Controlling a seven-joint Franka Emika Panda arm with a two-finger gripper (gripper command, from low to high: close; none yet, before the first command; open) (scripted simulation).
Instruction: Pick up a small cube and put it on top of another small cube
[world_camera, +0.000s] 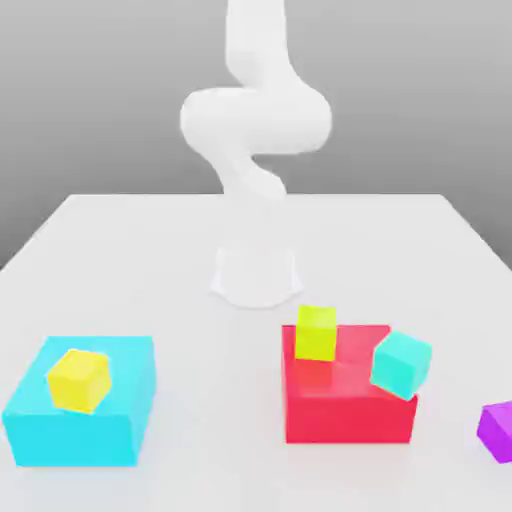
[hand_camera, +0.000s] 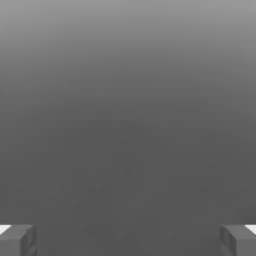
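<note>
The small purple cube (world_camera: 497, 431) lies on the white table (world_camera: 180, 260) at the exterior view's far right, partly cut by the picture's edge. A small teal cube (world_camera: 401, 364) sits tilted on the right part of a big red block (world_camera: 345, 395), and a yellow-green cube (world_camera: 316, 332) stands on the same block's back left. Another yellow cube (world_camera: 79, 379) rests on a big cyan block (world_camera: 82, 400) at the left. In the hand view my gripper (hand_camera: 128, 240) is open, its two fingertips (hand_camera: 17, 239) far apart with nothing between them, facing a plain grey background.
The arm's white base (world_camera: 255, 275) stands at the table's middle, behind the blocks, and its links rise above it. Bare table lies between the cyan and red blocks and along the far side.
</note>
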